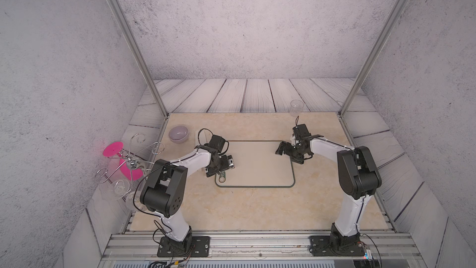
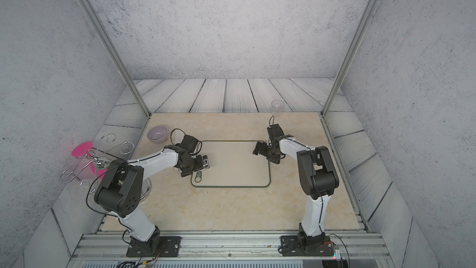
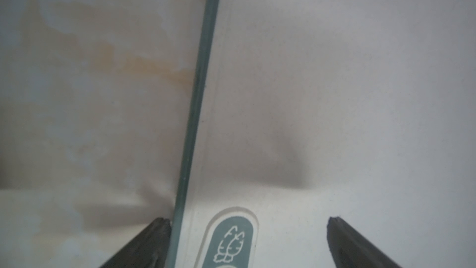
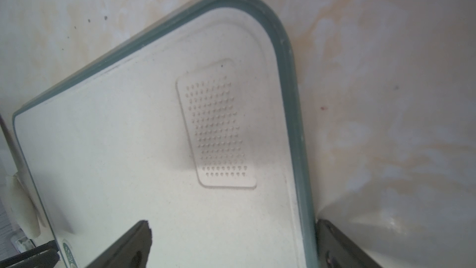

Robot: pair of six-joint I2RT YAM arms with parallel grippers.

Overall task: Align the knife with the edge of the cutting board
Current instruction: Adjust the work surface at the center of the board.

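The pale cutting board (image 1: 257, 166) (image 2: 231, 166) with a dark green rim lies flat mid-table. The green oval (image 3: 231, 241) in its corner sits at the near left. My left gripper (image 1: 221, 170) (image 3: 247, 220) is open and low, straddling the board's left rim (image 3: 198, 99): one finger is on the table side, one over the board. My right gripper (image 1: 288, 154) (image 4: 233, 225) is open too, straddling the right rim (image 4: 296, 125) beside a dimpled patch (image 4: 216, 125). The cream knife (image 4: 23, 202) (image 1: 198, 137) lies off the board's far left corner, mostly hidden by the left arm.
A lilac bowl (image 1: 178, 133) stands at the far left of the table. A clear cup (image 1: 296, 108) is at the back right. A wire rack (image 1: 128, 158) with pink discs and glasses stands off the left side. Metal posts (image 1: 159, 99) rise at the back corners.
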